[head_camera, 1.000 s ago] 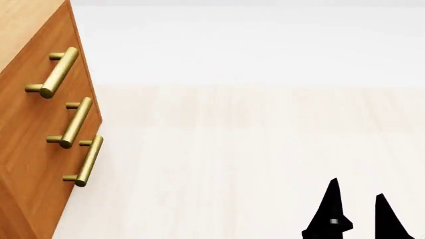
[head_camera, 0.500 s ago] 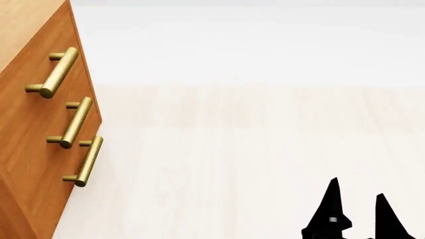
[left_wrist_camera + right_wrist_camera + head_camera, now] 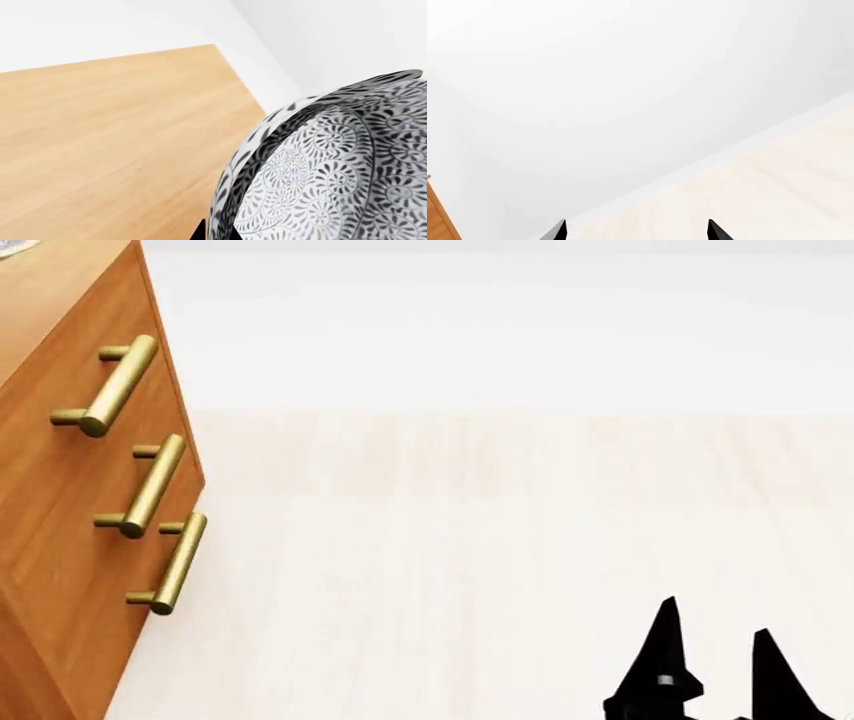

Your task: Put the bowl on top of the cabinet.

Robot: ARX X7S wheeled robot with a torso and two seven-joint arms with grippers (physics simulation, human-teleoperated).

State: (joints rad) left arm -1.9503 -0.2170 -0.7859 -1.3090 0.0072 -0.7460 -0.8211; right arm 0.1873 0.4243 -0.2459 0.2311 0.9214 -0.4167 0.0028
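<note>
The bowl (image 3: 333, 170), round and covered in grey-black floral pattern, fills one side of the left wrist view and hangs tilted over the cabinet's light wood top (image 3: 100, 140). My left gripper (image 3: 215, 233) is shut on the bowl's rim, one black fingertip (image 3: 198, 231) outside the wall and one inside. In the head view the cabinet (image 3: 67, 500) stands at the left with three brass handles (image 3: 147, 485), and a pale sliver of the bowl (image 3: 11, 245) shows at the top left corner. My right gripper (image 3: 714, 625) (image 3: 636, 225) is open and holds nothing, low at the right.
Pale wood floor (image 3: 507, 540) stretches to the right of the cabinet, with a white wall (image 3: 507, 320) behind it. The cabinet top's far edge (image 3: 220, 50) meets the white wall.
A sliver of the bowl has come into the head view's top left corner above the cabinet. The right gripper has barely shifted.
</note>
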